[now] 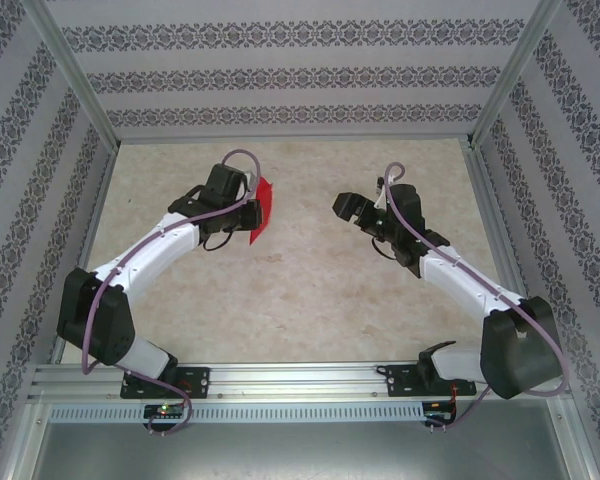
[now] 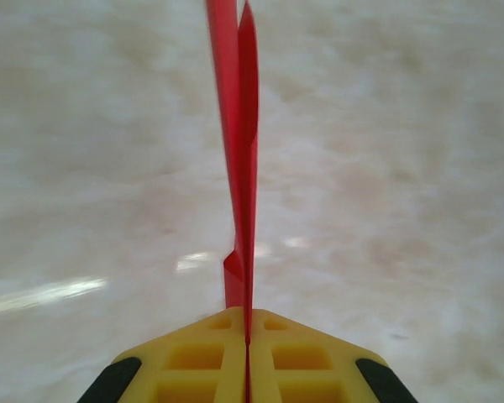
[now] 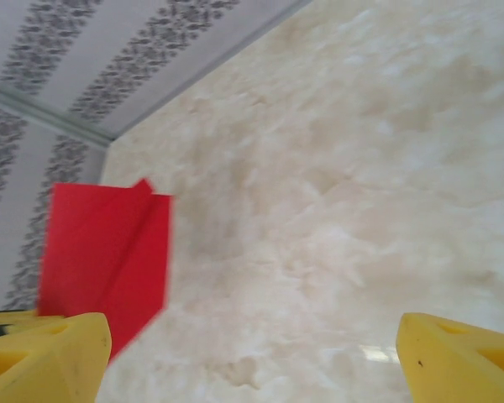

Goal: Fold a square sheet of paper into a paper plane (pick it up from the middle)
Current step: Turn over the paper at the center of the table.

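1. Found the left gripper (image 2: 247,357) closed tight on the red paper (image 2: 242,159), with the yellow fingers (image 2: 193,363) pressed together and the paper pinched in the seam between them.
2. Saw the paper lifted clear of the worktop (image 1: 310,290), standing out from the fingers edge-on in the left wrist view, with more than one layer lying close together along a crease.
3. Placed the paper, from the top view, over the left-centre part of the worktop, right at the left gripper, looking smaller than a full flat square and ending in a point at the lower side.
4. Made out, from the right wrist view, a flat red face with a slanted flap across it and a small corner sticking up at the top edge; could not count the folds exactly.
5. Found the right gripper (image 1: 342,205) wide open, holding nothing, well apart from the paper and turned toward it across the middle of the worktop.
6. Judged the picking up done and some first folds made, going by a layered shape other than a flat square.
7. Judged the folding not finished: no narrow pointed form with spread wings to be seen, so further folds and pressing of creases probably left, perhaps needing both grippers together.
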{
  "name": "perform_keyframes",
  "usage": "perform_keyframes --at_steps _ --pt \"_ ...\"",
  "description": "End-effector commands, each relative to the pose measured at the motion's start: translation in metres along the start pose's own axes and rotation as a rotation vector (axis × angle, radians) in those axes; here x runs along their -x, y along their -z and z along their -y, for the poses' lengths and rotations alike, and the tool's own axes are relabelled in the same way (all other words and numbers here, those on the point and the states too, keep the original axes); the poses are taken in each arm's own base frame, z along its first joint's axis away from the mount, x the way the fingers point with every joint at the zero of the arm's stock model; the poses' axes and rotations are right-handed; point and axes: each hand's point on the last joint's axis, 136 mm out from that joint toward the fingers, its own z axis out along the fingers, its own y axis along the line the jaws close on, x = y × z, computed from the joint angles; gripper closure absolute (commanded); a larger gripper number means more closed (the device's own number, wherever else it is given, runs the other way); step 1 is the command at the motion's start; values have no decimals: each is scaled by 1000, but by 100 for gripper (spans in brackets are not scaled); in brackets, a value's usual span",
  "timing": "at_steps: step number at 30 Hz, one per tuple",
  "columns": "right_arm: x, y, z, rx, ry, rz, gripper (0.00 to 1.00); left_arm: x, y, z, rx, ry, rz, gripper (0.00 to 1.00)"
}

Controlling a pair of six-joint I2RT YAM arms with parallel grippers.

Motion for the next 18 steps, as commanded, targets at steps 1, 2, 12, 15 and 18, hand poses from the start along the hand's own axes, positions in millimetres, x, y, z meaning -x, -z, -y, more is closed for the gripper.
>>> perform_keyframes --at_steps 1,2,12,15,18 --pt "0 8 27 -135 45 39 11 -15 12 -74 487 -62 -45 90" --pt "-1 9 29 -139 46 42 11 -14 13 -78 530 -58 -42 90" --pt "-18 9 43 -174 20 0 10 -25 -35 -74 733 -62 -84 100" --pt "-22 9 45 -176 9 -6 10 -32 -59 -60 700 -69 -127 91" --pt "-23 11 48 -186 3 -4 10 -38 -82 -40 584 -37 -165 77"
